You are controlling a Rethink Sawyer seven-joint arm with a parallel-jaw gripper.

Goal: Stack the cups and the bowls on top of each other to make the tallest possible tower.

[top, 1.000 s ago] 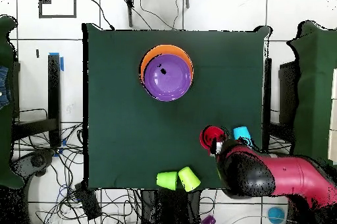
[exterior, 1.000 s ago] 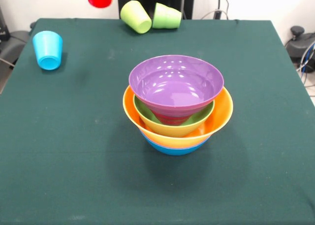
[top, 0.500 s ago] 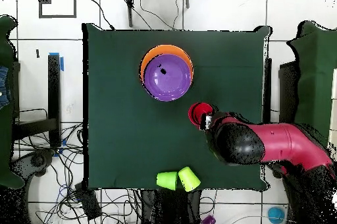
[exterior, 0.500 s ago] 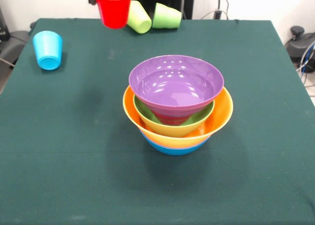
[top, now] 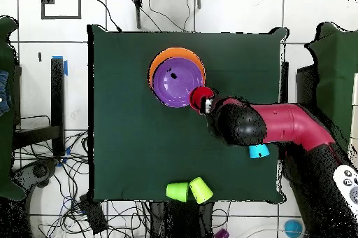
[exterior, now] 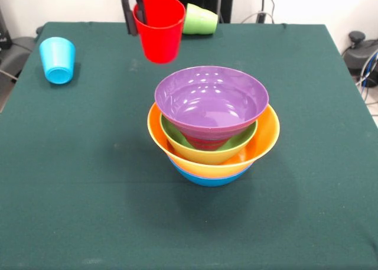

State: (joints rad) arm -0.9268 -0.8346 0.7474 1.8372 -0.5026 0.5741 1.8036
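The tower (exterior: pixel 212 128) stands mid-table, purple bowl (exterior: pixel 211 98) uppermost. The red cup (exterior: pixel 159 28) is held aloft just beside it, pinched at the rim by the gripper (exterior: pixel 133 10). It should be centred before being lowered.

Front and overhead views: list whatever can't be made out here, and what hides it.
- Yellow-green cup: front view, hidden behind the red cup; visible overhead.
- Gripper: front view, cut off by the top edge; overhead, the arm covers it.
- Tower: lower bowls show only in part; overhead shows just purple and orange.
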